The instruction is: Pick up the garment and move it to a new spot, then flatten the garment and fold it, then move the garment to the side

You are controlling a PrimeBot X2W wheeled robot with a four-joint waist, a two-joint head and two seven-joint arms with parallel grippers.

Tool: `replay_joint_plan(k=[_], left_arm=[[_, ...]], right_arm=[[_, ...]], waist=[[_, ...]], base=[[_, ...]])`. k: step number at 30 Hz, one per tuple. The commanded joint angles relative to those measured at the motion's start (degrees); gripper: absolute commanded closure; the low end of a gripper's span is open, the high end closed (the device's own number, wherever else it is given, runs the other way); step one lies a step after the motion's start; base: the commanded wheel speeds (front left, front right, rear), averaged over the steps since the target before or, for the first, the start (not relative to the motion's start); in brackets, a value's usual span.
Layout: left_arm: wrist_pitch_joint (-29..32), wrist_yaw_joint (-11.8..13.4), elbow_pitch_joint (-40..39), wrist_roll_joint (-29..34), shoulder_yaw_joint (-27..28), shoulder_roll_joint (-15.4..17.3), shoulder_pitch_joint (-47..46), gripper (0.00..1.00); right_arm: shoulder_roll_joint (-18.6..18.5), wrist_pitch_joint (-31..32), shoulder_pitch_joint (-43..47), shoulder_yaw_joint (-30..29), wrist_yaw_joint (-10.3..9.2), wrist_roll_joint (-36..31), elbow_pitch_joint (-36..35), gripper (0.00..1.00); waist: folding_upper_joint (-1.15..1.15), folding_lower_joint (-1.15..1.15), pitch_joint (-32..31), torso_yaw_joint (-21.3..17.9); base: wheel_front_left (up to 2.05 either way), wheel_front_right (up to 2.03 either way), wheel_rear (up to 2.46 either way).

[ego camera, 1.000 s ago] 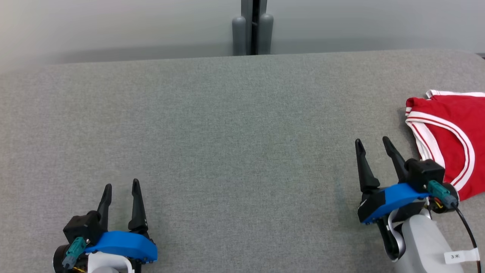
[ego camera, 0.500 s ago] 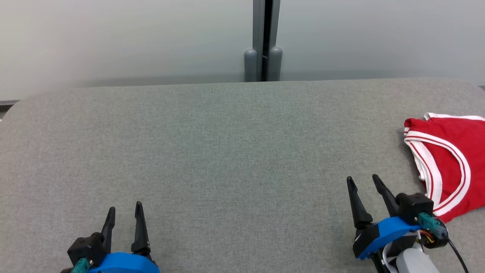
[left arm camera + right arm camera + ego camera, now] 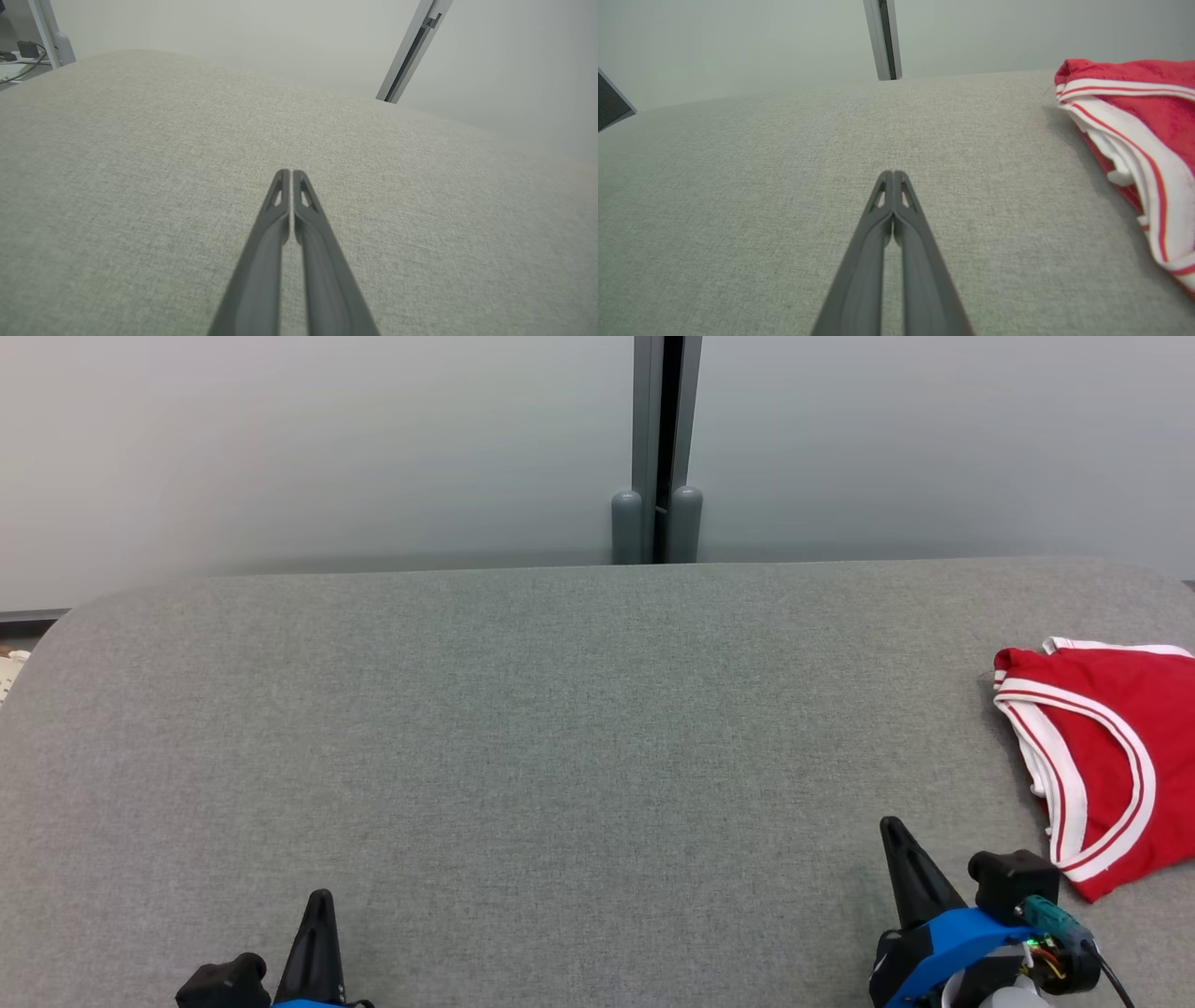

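- The robot's left gripper (image 3: pixel 319 907) sits at the bottom left of the head view, low over a grey woven-fabric tabletop (image 3: pixel 560 728). In the left wrist view its two long dark fingers (image 3: pixel 268 242) are pressed together almost to the tips, closed with nothing between them.
- The right gripper (image 3: pixel 894 831), on a blue housing (image 3: pixel 943 938), stands at the bottom right of the head view. Its dark fingers (image 3: pixel 864 261) meet at the tips in the right wrist view and are likewise closed and empty.
- A red garment with white, red-striped trim (image 3: pixel 1111 756) lies doubled over on itself at the right side of the tabletop, cut off by the right edge of the head view.
- The garment is near the right gripper but apart from it, lying ahead of it and to its right. Its banded white edge faces the closed fingers in the right wrist view.
- The broad middle and left of the grey surface are bare.
- Behind the table's far edge is a pale grey wall (image 3: pixel 280 448) split by a vertical grey metal post (image 3: pixel 658 448), with two rounded grey caps (image 3: pixel 626 527) at its foot.
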Motion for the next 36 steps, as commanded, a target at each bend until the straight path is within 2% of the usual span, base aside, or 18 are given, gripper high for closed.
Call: replay_joint_plan(k=[1,17,36], left_arm=[[0.61,-0.05,-0.17,-1.59,0.41,0.02,-0.49,1.00],[4.88,-0.49,-2.90,-17.27,1.75,0.07,-1.83,1.00],[9.14,-0.92,-5.44,-32.45,3.23,0.13,-3.16,1.00]], right_arm=[[-0.02,0.76,-0.38,-0.60,0.00,1.66,-0.24,1.00],[-0.07,4.95,1.08,-2.03,0.00,19.13,-4.89,1.00],[-0.13,9.17,2.32,-3.63,0.00,35.98,-9.17,1.00]], waist=[[0.00,0.01,-0.02,0.03],[0.00,0.01,-0.29,0.34],[0.00,0.01,-0.60,0.71]], base=[[0.00,0.00,0.00],[0.00,0.00,0.00],[0.00,0.00,0.00]])
